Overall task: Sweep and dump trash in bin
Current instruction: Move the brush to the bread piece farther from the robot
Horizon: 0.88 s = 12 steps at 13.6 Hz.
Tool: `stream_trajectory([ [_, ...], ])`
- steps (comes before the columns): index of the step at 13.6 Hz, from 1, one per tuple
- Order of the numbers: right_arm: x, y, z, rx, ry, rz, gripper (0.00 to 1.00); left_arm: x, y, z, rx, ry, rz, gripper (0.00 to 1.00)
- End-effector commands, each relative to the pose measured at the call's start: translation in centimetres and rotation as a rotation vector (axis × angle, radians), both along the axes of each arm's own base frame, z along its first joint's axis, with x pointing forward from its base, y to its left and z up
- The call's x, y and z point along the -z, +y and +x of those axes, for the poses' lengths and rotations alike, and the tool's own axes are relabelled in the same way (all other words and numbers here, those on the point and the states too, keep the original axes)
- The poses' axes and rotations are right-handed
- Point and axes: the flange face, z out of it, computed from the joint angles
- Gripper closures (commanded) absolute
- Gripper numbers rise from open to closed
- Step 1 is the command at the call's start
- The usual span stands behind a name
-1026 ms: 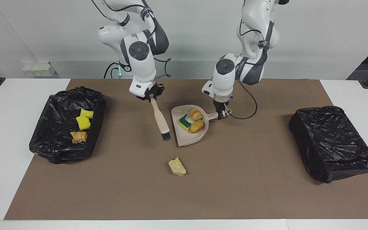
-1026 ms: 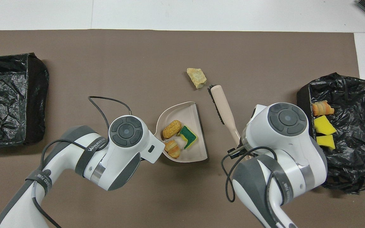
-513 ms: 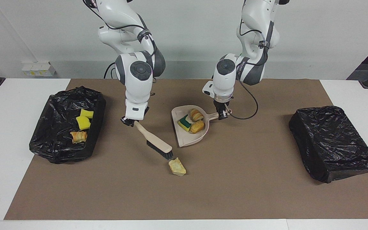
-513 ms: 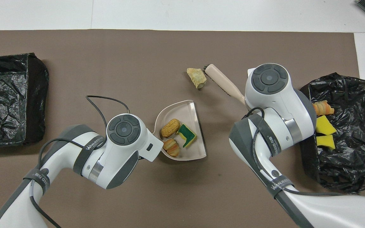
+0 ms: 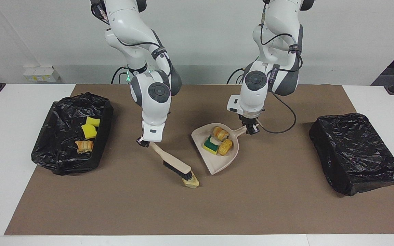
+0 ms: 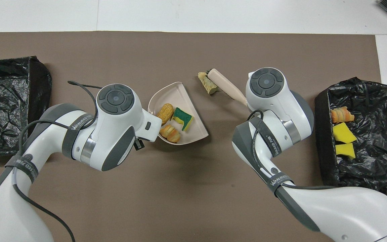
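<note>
My right gripper (image 5: pixel 143 142) is clamped on the handle of the brush (image 5: pixel 175 166), whose bristles press against the last loose chunk of bread (image 5: pixel 191 182) on the brown mat (image 5: pixel 115 212). My left gripper (image 5: pixel 252 129) pinches the handle of the dustpan (image 5: pixel 229 160), its open lip turned toward that chunk but apart from it.

What could go wrong: if I push the chunk at a slant, it may roll past the lip or skid off the bristle tips instead of riding in — the pan's edge is not lined up squarely with it. If the lip sits a little off the mat, the chunk could jam against it or slip beneath. A hard stroke could also knock the pan and shake out what it carries.

The pan holds three pieces: a green-and-yellow sponge (image 5: pixel 211 145) and two pastry pieces (image 5: pixel 222 133). The open black-lined bin (image 5: pixel 60 157) toward my right arm's end holds two yellow sponge pieces (image 5: pixel 90 126) and a pastry chunk (image 5: pixel 84 146). The other black-bagged bin (image 5: pixel 354 153), toward my left arm's end, shows nothing in it from here — I cannot see inside.
</note>
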Motion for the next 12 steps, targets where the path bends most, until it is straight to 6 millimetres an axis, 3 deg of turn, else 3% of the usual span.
stream_trajectory([
  [1,0.8,0.3,0.8,-0.050,-0.019,-0.003,1.00,-0.1,-0.2,0.6,-0.079,-0.009,0.019,1.00],
  [4,0.9,-0.5,1.3,-0.032,-0.001,-0.017,1.00,0.0,-0.1,0.6,-0.120,-0.018,0.022,1.00],
  [8,-0.6,-2.4,6.2,-0.016,-0.055,-0.001,1.00,0.3,-0.1,0.6,-0.124,-0.026,0.023,1.00],
  [9,0.7,-3.0,6.9,-0.010,-0.053,0.002,1.00,0.5,-0.1,0.5,-0.125,-0.023,0.023,1.00],
  [12,3.5,-0.1,6.3,0.007,-0.046,0.027,1.00,0.5,-0.2,0.3,-0.119,-0.024,0.023,1.00],
])
